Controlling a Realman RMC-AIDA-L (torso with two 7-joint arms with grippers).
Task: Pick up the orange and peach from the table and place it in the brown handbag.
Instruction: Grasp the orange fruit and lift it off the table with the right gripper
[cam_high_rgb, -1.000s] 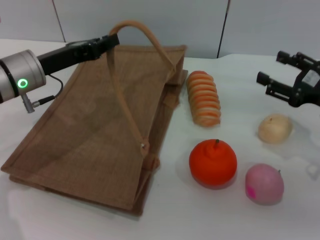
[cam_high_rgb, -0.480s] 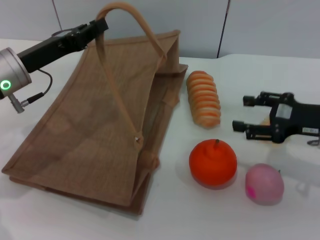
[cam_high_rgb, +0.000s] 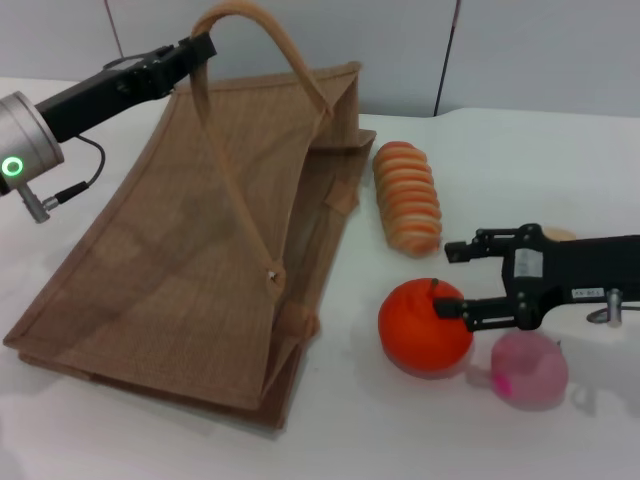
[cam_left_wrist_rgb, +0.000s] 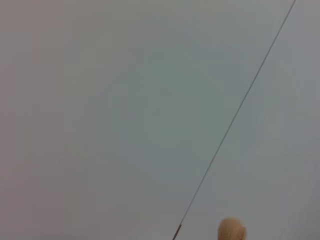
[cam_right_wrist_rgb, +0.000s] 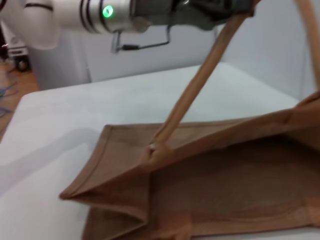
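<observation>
While the left gripper (cam_high_rgb: 200, 47) pinches a handle of the tan-brown woven jute handbag (cam_high_rgb: 200, 260), lifting it, the empty, wide-open right gripper (cam_high_rgb: 452, 280) hovers over the bright orange-red round orange (cam_high_rgb: 415, 325) beside the pale pink peach (cam_high_rgb: 535, 375).

table (cam_high_rgb: 520, 140): white, matte | wall (cam_high_rgb: 300, 40): pale grey panels with thin dark vertical seams | floor (cam_right_wrist_rgb: 12, 82): orange-brown, glimpsed past the table's edge | light: soft, even

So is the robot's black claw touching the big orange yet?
Cannot tell. In the head view the open right gripper overlaps the orange's top, one fingertip over it, but whether it rests on the fruit or hovers above isn't visible.
</observation>
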